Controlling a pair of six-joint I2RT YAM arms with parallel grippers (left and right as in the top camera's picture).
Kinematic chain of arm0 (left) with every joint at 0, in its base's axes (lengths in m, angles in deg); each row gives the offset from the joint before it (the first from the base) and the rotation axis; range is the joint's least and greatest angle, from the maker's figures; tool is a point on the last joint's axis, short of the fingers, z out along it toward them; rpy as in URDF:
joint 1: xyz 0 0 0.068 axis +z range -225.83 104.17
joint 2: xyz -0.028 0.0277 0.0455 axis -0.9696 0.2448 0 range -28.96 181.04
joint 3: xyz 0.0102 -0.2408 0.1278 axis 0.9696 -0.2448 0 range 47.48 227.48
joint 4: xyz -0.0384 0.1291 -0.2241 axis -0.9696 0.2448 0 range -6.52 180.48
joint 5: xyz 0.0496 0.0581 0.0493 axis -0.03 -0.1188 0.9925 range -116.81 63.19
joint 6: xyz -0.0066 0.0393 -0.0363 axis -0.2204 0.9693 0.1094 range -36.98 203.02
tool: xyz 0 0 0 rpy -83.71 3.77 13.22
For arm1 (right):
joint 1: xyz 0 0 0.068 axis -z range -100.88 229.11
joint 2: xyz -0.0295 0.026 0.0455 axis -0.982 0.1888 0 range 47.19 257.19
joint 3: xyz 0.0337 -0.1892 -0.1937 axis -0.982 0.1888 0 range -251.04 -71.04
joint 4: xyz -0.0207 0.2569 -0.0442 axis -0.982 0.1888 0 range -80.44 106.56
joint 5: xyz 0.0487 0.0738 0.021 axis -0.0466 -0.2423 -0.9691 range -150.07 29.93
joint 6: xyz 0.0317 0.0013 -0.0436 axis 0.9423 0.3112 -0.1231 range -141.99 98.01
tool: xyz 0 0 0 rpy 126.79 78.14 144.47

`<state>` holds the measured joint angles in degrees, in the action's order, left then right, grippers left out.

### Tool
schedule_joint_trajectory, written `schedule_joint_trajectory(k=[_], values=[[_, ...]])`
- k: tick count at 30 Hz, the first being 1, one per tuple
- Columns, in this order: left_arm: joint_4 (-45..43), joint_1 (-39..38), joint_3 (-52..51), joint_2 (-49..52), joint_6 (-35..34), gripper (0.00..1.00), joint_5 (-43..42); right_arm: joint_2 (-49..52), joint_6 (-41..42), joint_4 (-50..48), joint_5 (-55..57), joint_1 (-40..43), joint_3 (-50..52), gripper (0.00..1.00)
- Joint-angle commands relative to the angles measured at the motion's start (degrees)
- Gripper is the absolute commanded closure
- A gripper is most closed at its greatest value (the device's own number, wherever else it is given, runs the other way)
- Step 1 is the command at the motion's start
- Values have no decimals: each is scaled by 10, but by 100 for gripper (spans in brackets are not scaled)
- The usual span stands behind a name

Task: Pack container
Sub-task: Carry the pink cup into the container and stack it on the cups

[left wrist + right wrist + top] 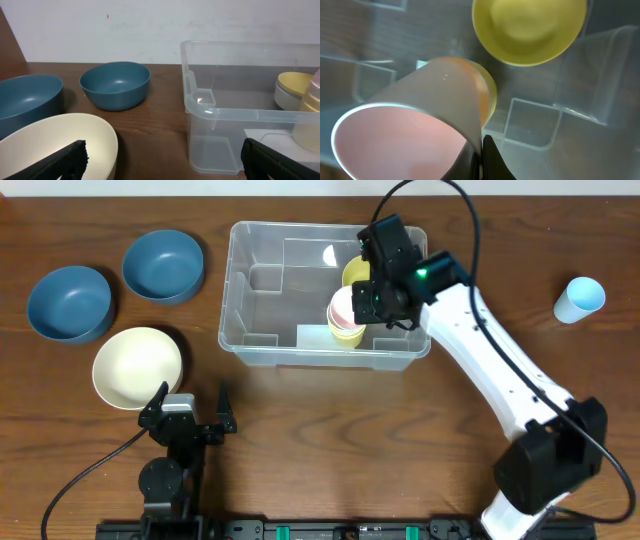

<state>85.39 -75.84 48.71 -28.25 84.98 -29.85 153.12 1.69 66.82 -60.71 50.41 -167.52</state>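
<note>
Clear plastic container on a wooden table, directly under the right jaws, which reach down into its right end. Those jaws are pinched tight on the rim of a tilted pink cup, whose base meets a yellow cup. A yellow bowl lies just beyond them. The left jaws are spread wide and empty, with the container ahead to their right. A cream bowl sits just beside them, and two blue bowls lie farther ahead.

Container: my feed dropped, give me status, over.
Right claw shut on pink cup, over yellow cup in container. Left claw open beside cream bowl. Yellow bowl close behind, inside.
</note>
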Motion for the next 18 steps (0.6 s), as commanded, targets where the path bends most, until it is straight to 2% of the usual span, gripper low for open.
schedule_joint_trajectory(k=[1, 4, 5, 7, 15, 18], values=[[19, 3, -10, -1, 8, 2, -2, 4, 10, -3, -3, -5, 3, 91], [19, 3, -10, -1, 8, 2, -2, 4, 9, -5, -2, -4, 2, 44], [19, 3, -10, -1, 8, 2, -2, 4, 9, -6, -2, -3, 2, 35], [19, 3, -10, -1, 8, 2, -2, 3, 6, -7, -2, -2, -2, 30], [19, 3, -10, -1, 8, 2, -2, -24, -2, 32, 32, 20, -82, 28], [19, 3, -10, -1, 8, 2, -2, -43, 6, 66, 92, 55, -122, 16]])
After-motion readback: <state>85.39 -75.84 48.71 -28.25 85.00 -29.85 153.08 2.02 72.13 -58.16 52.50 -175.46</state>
